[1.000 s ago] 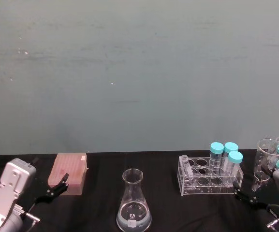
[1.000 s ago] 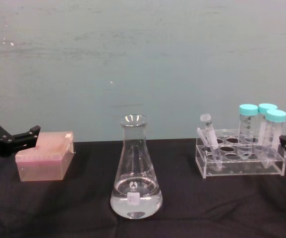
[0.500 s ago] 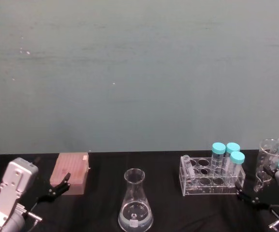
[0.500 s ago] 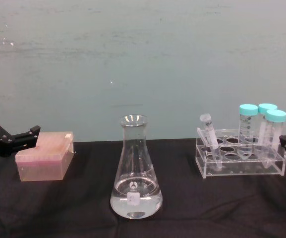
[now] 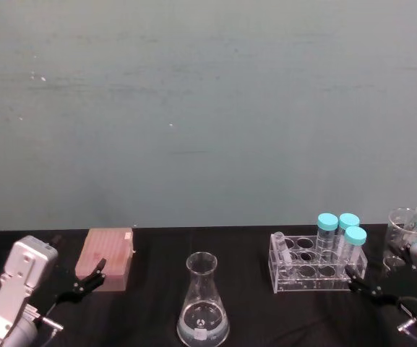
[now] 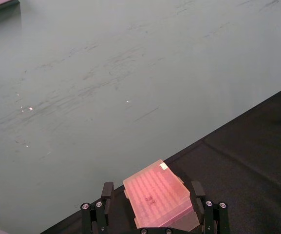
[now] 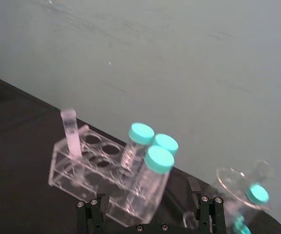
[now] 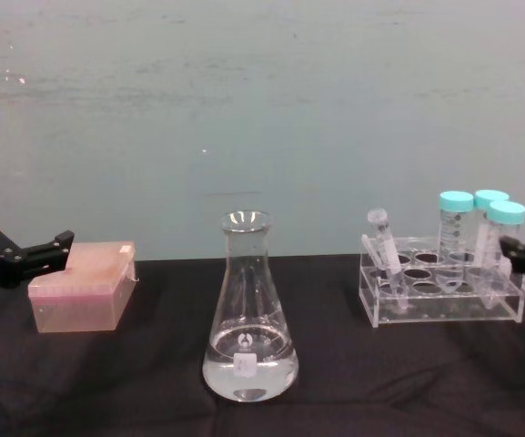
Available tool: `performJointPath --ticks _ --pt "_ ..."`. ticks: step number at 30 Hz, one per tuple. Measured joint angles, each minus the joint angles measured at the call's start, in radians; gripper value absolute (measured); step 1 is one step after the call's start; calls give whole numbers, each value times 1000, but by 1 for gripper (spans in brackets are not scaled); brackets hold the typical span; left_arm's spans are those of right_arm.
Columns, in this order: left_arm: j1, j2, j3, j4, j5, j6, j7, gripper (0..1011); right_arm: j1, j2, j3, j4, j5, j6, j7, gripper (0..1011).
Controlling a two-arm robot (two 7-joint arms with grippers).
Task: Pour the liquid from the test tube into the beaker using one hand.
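1. Head: the test tube leaned at the rack's left end.
2. Left wrist: the left pincer gaped, well apart from the rack.
3. Right wrist: the right pincer gaped beside the rack.
4. Chest: the test tube looked light and slick; grip it below the rim.

The left end effector is hovering low on the robot's left, fingers spread wide; the right end effector is pointing forward on the right, fingers likewise parted.

Test tube in rack: fill lvl too small to tell. Right of rack, right gripper cut off by chest-view edge; glass cup farther right partly behind right arm.
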Motion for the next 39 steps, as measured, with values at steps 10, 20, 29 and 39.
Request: performJointPath --ticks 10,20,29,39 --pt "0 0 0 0 0 0 0 1000 79 -36 -2 30 -1 -18 119 1002" --pt "0 0 0 0 0 0 0 1000 152 -86 -10 108 27 -23 251 1002" --pt "0 0 0 0 0 0 0 1000 224 -134 -23 221 23 -35 342 1002" --pt "0 0 0 0 0 0 0 1000 300 -184 -31 359 2 -76 426 1002"
